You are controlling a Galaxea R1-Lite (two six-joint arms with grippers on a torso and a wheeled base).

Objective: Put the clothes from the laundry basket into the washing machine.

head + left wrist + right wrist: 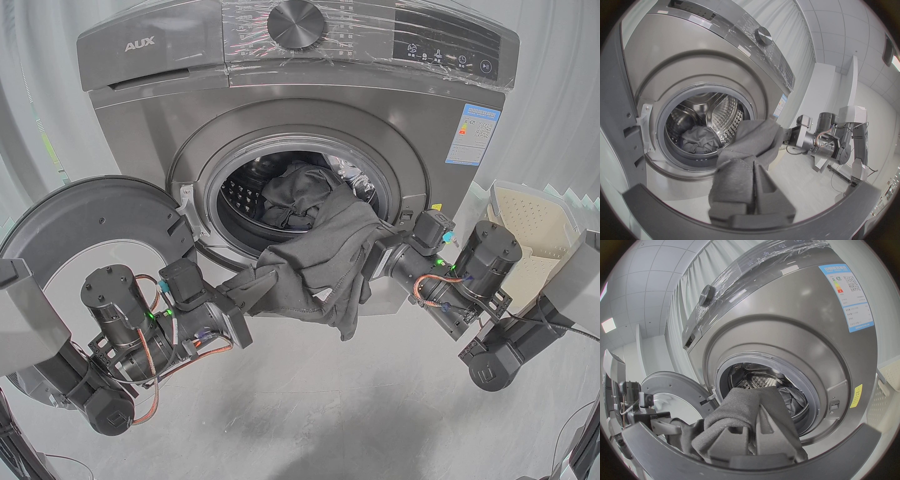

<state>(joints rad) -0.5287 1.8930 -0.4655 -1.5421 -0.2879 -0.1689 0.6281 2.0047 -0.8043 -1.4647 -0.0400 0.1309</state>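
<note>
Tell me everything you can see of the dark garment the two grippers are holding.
The dark garment is charcoal grey, soft-looking fabric with a stitched hem along its lower edge. It hangs stretched between the left gripper and right gripper, both shut on it, at the washing machine mouth. Its middle sags, a fold dangling below; its upper part reaches into the opening, toward other clothes in the drum.

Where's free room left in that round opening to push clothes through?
Bare on the left of the washing machine's drum opening, between its grey rubber rim and the dark bundle inside. Crowded lower right: the dark grey garment covers that part.
</note>
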